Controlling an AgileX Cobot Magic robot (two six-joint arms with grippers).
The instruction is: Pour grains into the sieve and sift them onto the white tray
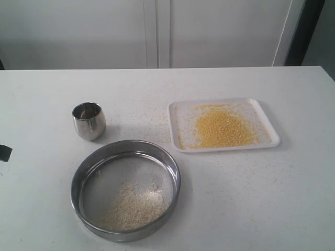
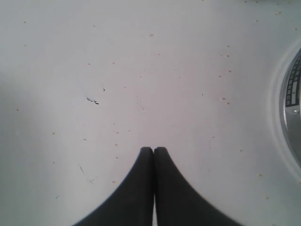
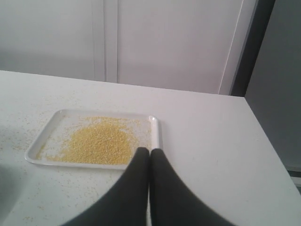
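The sieve (image 1: 125, 189) rests on the table at the front left, with pale off-white flakes (image 1: 135, 206) lying on its mesh. The white tray (image 1: 223, 125) sits to the right and further back, holding a heap of golden-yellow grains (image 1: 222, 127). In the right wrist view the tray (image 3: 47, 140) and its yellow grains (image 3: 99, 145) lie just beyond my right gripper (image 3: 150, 150), which is shut and empty. My left gripper (image 2: 154, 149) is shut and empty above bare table, with the sieve's rim (image 2: 290, 101) at the frame's edge. Only the tip of my left gripper shows in the exterior view.
A small rounded steel cup (image 1: 89, 121) stands upright behind the sieve at the left. Stray grains are scattered over the white table (image 1: 251, 198). The dark tip of my left gripper pokes in at the left edge. The table's right edge (image 3: 263, 141) is near the tray.
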